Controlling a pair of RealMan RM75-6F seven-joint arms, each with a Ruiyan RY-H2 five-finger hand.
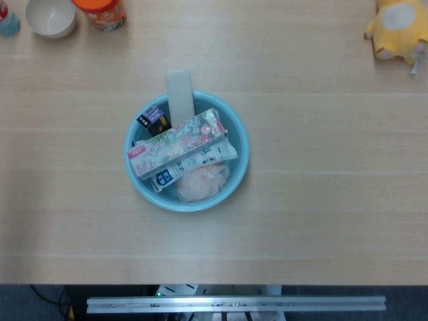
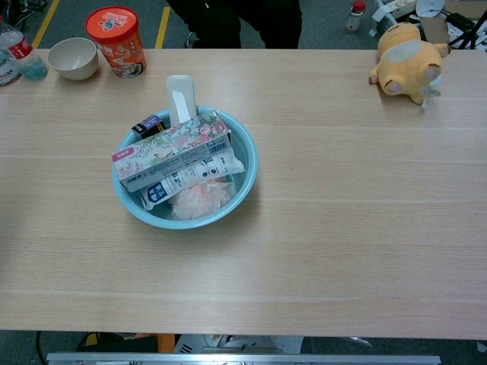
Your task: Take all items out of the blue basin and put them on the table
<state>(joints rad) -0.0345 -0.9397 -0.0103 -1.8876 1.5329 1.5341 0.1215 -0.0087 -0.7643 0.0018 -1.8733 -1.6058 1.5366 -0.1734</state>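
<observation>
I'm looking at a pale wooden table; neither of my hands shows in either view, so I cannot tell how their fingers lie. Left of centre sits the blue basin, holding a pink mesh puff, a white tube, a floral box, a dark small box and a pale flat case leaning over its far rim. Along the far edge stand a white bowl, an orange tub and a yellow plush toy.

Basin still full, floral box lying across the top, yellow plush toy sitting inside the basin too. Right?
Not quite. The yellow plush toy lies on the table at the far right corner, well apart from the blue basin; chest view shows it. The floral box does lie on top.
</observation>
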